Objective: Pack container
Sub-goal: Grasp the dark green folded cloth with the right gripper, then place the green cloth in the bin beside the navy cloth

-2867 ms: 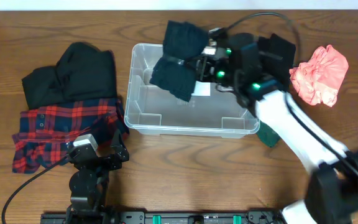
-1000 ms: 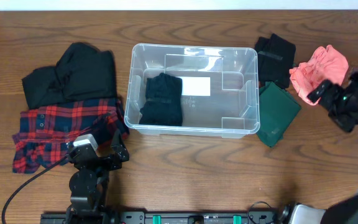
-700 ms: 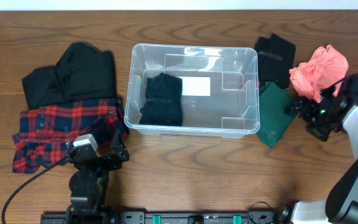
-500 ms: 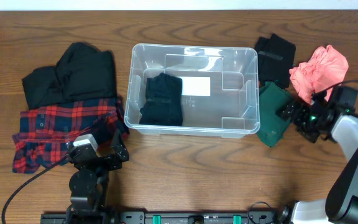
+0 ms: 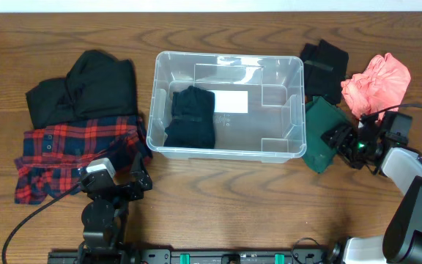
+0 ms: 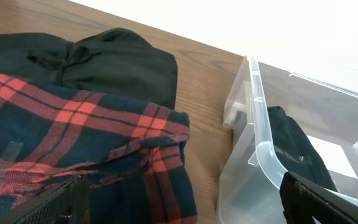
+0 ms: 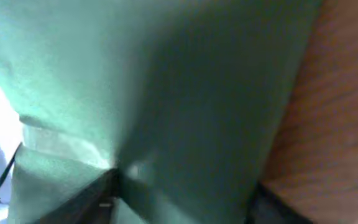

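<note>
The clear plastic container [image 5: 154, 95] stands mid-table and holds a folded black garment [image 5: 191, 117] at its left end, beside the white label [image 5: 231, 101] on its base. My right gripper [image 5: 338, 138] is low at the right edge of a dark green cloth [image 5: 319, 147] lying right of the container. In the right wrist view the green cloth [image 7: 166, 93] fills the frame between the spread fingers [image 7: 188, 199]. My left gripper [image 5: 139, 172] is open and empty at the front left, over the plaid shirt's edge; its view shows the container's rim [image 6: 260, 143].
A black garment [image 5: 86, 88] and a red plaid shirt [image 5: 64, 147] lie left of the container. A small black cloth [image 5: 324, 62] and a crumpled pink cloth [image 5: 376, 84] lie at the right rear.
The right gripper let the black garment go into the container, swung out to the right, then came down and leftward onto the green cloth. The left arm has not moved.
</note>
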You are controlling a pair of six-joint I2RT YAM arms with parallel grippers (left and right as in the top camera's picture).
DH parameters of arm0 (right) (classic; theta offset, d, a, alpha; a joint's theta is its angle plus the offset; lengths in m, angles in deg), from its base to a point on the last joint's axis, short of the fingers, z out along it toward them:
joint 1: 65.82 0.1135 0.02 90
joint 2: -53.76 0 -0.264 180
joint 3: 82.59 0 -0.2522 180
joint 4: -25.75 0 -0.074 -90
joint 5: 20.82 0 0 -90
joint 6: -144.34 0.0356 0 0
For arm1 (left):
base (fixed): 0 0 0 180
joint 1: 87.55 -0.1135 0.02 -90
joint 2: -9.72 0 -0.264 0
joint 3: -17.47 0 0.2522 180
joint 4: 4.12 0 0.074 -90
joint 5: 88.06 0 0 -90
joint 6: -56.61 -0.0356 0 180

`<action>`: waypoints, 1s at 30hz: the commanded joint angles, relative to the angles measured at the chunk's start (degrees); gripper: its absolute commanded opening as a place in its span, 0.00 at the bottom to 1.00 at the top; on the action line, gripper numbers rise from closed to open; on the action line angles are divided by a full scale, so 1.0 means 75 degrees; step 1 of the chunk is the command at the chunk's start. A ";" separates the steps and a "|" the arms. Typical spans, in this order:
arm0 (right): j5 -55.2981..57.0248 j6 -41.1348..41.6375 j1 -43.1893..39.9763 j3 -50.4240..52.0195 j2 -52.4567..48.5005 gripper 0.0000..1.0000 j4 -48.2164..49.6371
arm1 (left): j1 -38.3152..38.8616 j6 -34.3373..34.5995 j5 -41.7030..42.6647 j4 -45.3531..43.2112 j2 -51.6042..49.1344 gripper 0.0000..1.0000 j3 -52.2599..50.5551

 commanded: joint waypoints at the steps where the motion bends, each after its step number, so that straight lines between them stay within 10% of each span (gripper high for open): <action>1: 0.0347 0.0073 0.0087 0.0181 -0.0134 0.43 -0.0079 | -0.0026 -0.0012 -0.0035 0.0041 0.0000 0.98 -0.0181; 15: 0.0361 0.0003 0.0417 -0.2139 0.2527 0.01 -0.3174 | -0.0026 -0.0012 -0.0035 0.0041 0.0000 0.98 -0.0181; 30: -0.0402 0.0883 0.4622 -0.3806 0.2862 0.01 -0.1635 | -0.0026 -0.0012 -0.0035 0.0041 0.0000 0.98 -0.0181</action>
